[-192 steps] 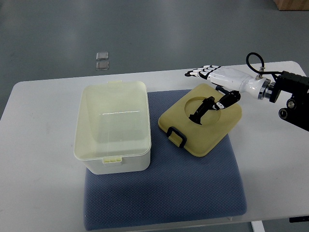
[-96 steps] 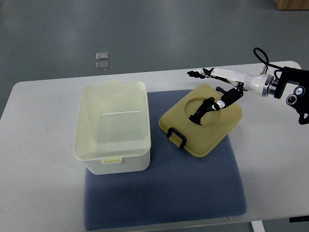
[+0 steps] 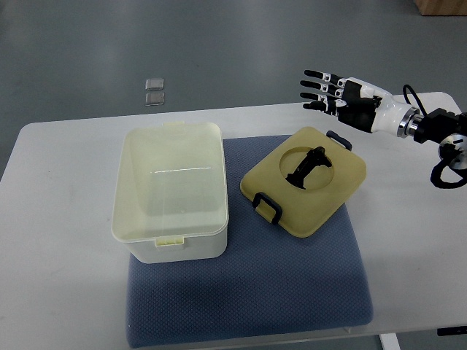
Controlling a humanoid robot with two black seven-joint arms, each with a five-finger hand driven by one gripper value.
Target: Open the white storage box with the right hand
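Observation:
The white storage box (image 3: 169, 191) stands open on the left part of the blue mat (image 3: 248, 292), its inside empty. Its yellowish lid (image 3: 305, 182) lies flat on the mat to the right of the box, with a black handle (image 3: 308, 166) in a round recess and black clips at two edges. My right hand (image 3: 337, 95) is raised above the table's far edge, beyond the lid and apart from it, fingers spread and holding nothing. The left arm does not show.
The white table (image 3: 58, 240) carries the mat. Two small clear squares (image 3: 154, 91) lie on the grey floor beyond the table. A cable loops by my right wrist (image 3: 408, 124) near the right edge.
My right hand has moved away from the lid's handle, lifted up and back to the right, and its fingers are still spread. The lid stays flat on the mat.

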